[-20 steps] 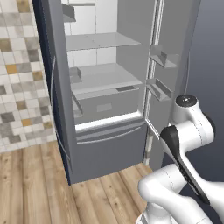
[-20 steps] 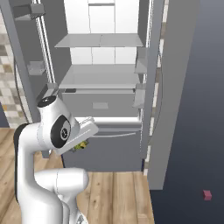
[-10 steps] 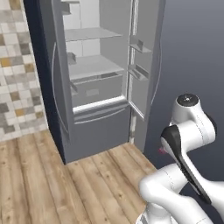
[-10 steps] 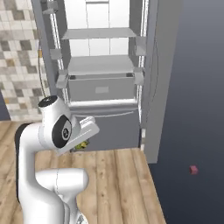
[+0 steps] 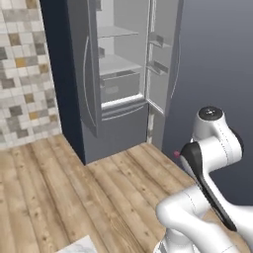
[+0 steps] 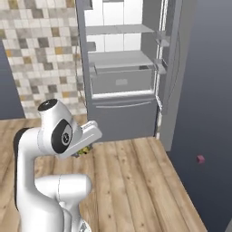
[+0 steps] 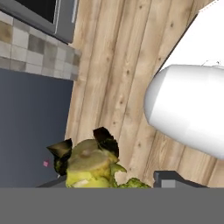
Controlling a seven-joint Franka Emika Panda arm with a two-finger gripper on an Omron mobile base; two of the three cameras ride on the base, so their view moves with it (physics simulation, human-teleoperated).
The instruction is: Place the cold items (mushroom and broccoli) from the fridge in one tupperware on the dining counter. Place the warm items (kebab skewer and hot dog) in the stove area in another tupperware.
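Note:
In the hand view a yellow-green broccoli [image 7: 89,164] with dark florets sits between the fingers of my gripper [image 7: 105,183], which is shut on it above the wooden floor. The right base view shows the same broccoli [image 6: 83,151] as a small green patch under the white forearm, low and close to the robot's body. The fridge [image 5: 118,74] stands open ahead with both doors swung out. Its bare shelves and drawer face me in the right base view of the fridge [image 6: 120,68].
Wooden floor lies between the base and the fridge. A tiled wall [image 6: 41,54] runs to the left of it and a dark wall [image 6: 208,90] to the right, bearing a small pink mark [image 6: 200,159]. A pale corner [image 5: 79,246] pokes in at the bottom of the left base view.
Both base views have shifted: the base has drawn back from the fridge, which now looks smaller and farther. The arm stays folded with the broccoli still gripped.

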